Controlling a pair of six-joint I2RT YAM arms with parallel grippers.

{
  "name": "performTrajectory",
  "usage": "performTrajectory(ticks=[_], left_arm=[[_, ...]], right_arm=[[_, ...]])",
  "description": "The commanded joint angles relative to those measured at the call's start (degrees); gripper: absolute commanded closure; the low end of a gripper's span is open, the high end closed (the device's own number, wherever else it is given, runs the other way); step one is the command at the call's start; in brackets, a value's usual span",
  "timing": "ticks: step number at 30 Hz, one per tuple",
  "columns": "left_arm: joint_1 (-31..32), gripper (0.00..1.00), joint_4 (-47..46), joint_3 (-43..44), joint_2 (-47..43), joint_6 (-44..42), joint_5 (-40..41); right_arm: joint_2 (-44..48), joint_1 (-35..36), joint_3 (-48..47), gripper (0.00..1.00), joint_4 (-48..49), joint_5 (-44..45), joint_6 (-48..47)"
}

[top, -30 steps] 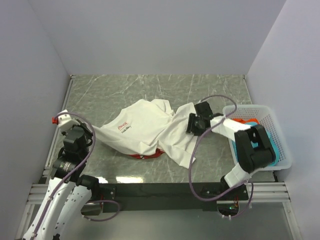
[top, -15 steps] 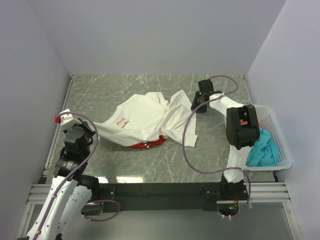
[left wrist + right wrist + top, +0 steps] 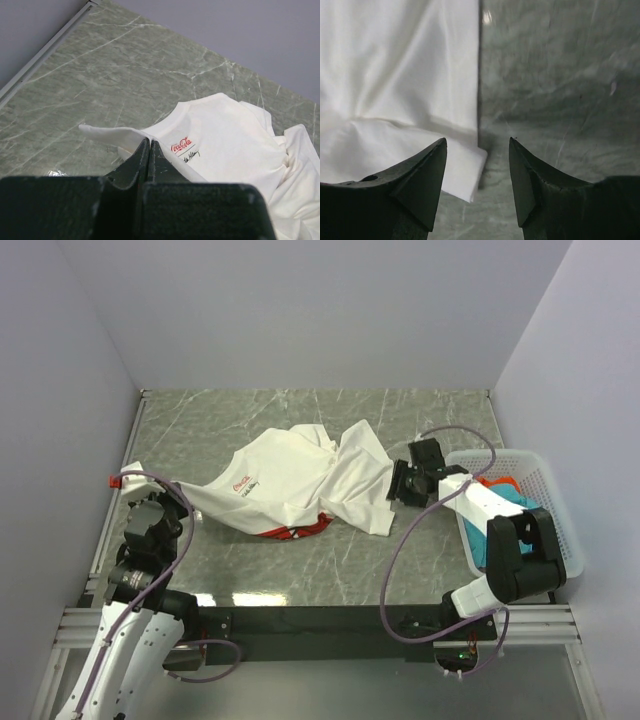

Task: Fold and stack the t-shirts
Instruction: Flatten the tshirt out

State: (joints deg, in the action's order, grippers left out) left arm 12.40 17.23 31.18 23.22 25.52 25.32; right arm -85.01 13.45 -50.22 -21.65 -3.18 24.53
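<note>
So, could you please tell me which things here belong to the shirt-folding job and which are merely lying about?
Part of the job:
white t-shirt, pinched by the left hand
teal t-shirt
red-orange t-shirt
right hand, open at the white shirt's edge

Just lying about:
white mesh basket, holding the two coloured shirts
marble table

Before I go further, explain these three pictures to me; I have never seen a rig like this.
Two robot arms are bolted at the near edge of a marbled table. One picture looks down from above; the other two come from a camera on each wrist. A crumpled white t-shirt lies on the table. A white basket on the right holds teal cloth and red-orange cloth. The left fingers are shut, pinching the shirt's edge. The right fingers stand open at its other edge, holding nothing.
</note>
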Motion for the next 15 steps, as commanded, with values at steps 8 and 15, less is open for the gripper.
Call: performTrajectory(ticks=[8, 15], left_arm=[[-0.3, 0.99, -1.3, 0.5, 0.1, -0.9, -1.5], [-0.3, 1.00, -1.3, 0.5, 0.0, -0.8, -1.8]], right_arm=[[-1.2, 0.3, 7.4, 0.39, 5.2, -6.8, -1.5], [-2.4, 0.3, 7.4, 0.43, 6.7, -8.2, -2.7]])
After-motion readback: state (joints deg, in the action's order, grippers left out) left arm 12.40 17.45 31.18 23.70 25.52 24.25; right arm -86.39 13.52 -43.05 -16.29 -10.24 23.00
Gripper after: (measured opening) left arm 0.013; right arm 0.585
